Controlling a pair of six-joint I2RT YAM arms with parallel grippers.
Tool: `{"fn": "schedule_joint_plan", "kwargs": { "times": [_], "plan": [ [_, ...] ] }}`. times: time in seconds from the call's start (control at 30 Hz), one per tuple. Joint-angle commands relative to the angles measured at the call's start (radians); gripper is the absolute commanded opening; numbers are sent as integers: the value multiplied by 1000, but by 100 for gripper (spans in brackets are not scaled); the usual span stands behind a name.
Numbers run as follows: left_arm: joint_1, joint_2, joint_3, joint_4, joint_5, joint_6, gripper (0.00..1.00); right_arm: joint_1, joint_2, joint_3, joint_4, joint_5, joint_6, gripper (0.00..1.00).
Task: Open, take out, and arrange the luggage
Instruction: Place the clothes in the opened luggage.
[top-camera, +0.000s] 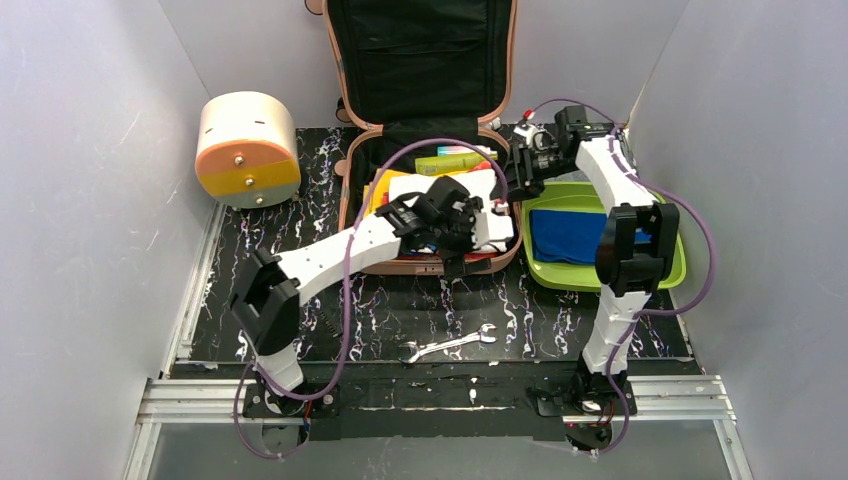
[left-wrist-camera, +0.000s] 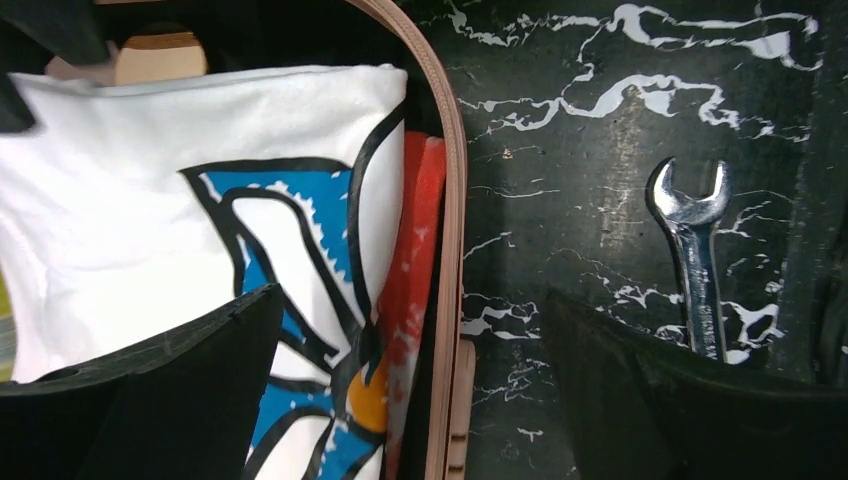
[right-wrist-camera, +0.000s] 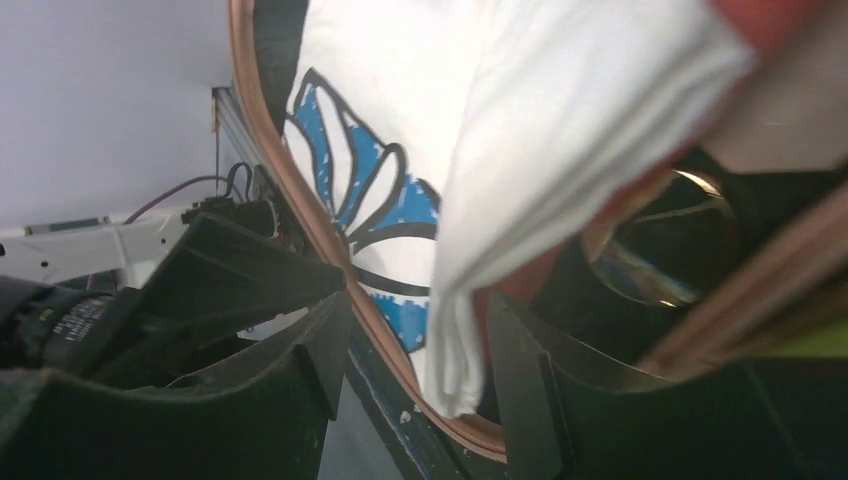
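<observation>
Showing the open luggage (top-camera: 420, 60): left gripper (left-wrist-camera: 420, 390), jaws spread wide, straddles its 6 o'clock rim; right gripper (right-wrist-camera: 420, 370), jaws parted, sits at its 3 o'clock rim.

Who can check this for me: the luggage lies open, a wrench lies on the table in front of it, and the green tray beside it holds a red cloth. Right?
Not quite. The cloth in the green tray is blue, not red; the top external view shows it. The luggage does lie open, with the wrench on the table in front.
</observation>
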Motion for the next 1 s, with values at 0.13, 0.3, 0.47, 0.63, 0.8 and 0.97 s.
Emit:
{"fn": "schedule_joint_plan", "kwargs": {
  "times": [0.13,0.3,0.47,0.63,0.8,0.97],
  "plan": [
    [-56,140,127,58,-209,72,99,-177,2,97,-169,8,-148,62],
    [-56,150,155,60,-189,81,99,-247,-38,64,-213,-50,-213,62],
    [-57,81,206,-49,-82,85,99,-277,-74,5,-212,-84,-247,62],
    [-53,58,237,-56,-160,145,99,-293,-89,-63,-180,-140,-250,62],
    [-51,82,206,-62,-167,233,99,-302,-98,-113,-156,-148,-252,62],
    [-52,134,179,-73,-179,255,99,-313,-115,-118,-162,-157,-258,62]
  ]
}}
